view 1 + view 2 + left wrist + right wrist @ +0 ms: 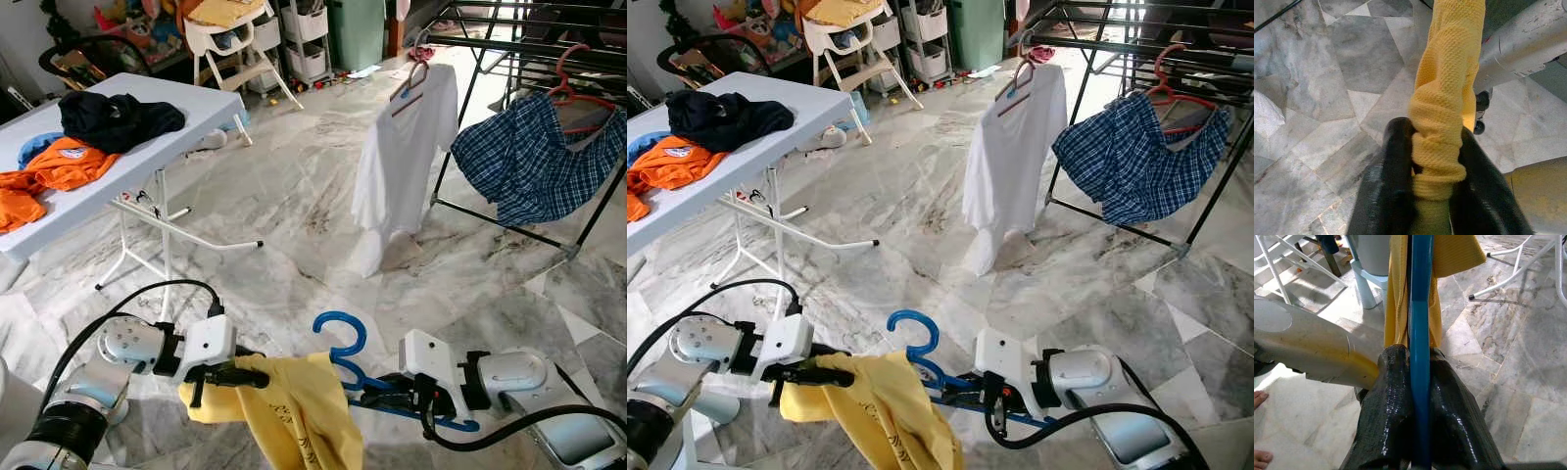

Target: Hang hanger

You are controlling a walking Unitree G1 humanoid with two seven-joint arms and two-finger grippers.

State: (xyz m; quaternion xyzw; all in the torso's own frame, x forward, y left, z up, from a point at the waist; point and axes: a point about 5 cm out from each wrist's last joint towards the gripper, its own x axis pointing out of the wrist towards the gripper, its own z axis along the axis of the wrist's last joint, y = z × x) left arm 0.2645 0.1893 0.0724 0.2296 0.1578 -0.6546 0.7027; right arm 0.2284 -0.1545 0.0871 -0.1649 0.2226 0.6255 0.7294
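Right now, from the left eye, the blue hanger [345,354] sits low in front of the robot, its hook up and one arm already inside the yellow shirt [294,406]. The left gripper [238,375] pinches a bunched fold of that shirt, and the right gripper [377,397] is clamped on the hanger's bar. The drying rack [534,44] stands well apart across the marble floor [294,186], already carrying a white shirt [404,157] and checked shorts [534,162]; a folding table [186,113] with more clothes is off to the left.

From the right eye, the same layout holds, with the hook free above the cloth.

Along the left wrist, both fingers [1396,171] squeeze a thick roll of yellow fabric.

Along the right wrist, the fingers [1393,396] close tightly on the blue bar, cloth hanging beyond.

I judge the garment is only partly dressed. Best to keep the bar firmly held and level, draw the fabric over the bare shoulder, then carry it to the rack hook-first.
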